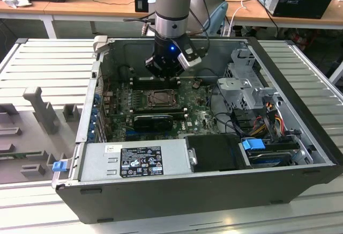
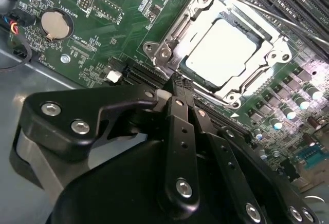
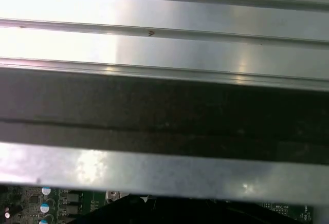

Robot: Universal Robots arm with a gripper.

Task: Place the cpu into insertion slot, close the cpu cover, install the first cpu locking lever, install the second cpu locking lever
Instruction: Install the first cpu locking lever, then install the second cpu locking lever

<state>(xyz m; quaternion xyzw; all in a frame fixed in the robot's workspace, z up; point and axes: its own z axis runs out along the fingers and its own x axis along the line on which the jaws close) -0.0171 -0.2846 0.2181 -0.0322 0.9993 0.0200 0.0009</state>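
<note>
cpu (image 2: 224,49) seated in insertion slot (image 2: 193,77), upper right of second wrist view, cpu cover (image 2: 267,62) down around it. Gripper (image 2: 177,82) fingers together, holding nothing, tips at the socket's near edge, cpu just beyond.

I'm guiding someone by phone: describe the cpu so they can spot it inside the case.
Find the green board in the open case. The cpu lies in the silvery cover beyond the gripper: a pale, flat, blank square, unlike the round coin battery.
</note>
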